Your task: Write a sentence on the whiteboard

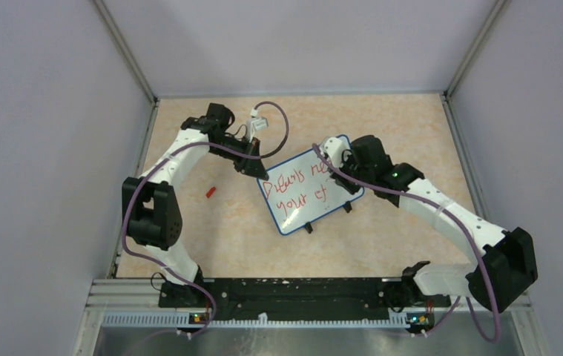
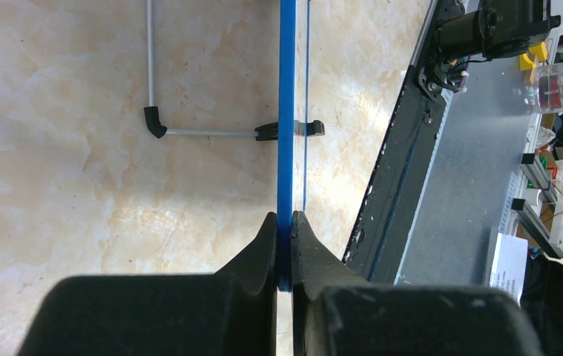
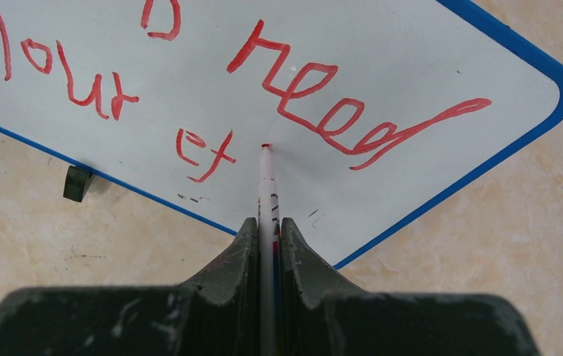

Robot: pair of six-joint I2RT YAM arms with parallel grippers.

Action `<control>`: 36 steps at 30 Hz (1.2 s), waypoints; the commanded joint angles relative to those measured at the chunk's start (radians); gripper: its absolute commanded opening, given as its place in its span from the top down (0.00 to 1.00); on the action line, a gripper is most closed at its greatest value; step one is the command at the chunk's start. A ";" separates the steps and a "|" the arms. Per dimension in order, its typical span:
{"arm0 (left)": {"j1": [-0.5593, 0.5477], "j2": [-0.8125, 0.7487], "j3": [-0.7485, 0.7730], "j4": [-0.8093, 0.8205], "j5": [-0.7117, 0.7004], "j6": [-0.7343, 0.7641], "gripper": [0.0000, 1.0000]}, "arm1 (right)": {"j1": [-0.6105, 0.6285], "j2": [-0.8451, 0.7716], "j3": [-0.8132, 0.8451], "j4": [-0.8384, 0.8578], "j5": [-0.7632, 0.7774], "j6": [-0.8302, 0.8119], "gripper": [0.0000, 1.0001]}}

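At the right wrist alone, the marker [image 3: 267, 185] visibly touches the whiteboard [image 3: 412, 59]

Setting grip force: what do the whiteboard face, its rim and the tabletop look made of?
Whiteboard face: glossy white, likely melamine or coated steel; it throws glare in the top view. Blue rim: smooth, thin, probably plastic. Tabletop: beige marbled pattern, low sheen, looks like laminate or vinyl; cannot tell which.

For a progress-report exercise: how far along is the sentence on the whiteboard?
Done: the sentence reads "Dreams need your" on the whiteboard. In hand: "ef" is begun. The right hand grips the marker, tip at the board beside it, while the left hand clamps the blue rim. Left: the rest of that word.
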 commanded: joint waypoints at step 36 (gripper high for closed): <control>-0.003 -0.003 -0.014 0.021 -0.007 0.005 1.00 | 0.026 -0.001 -0.017 0.026 0.019 0.002 1.00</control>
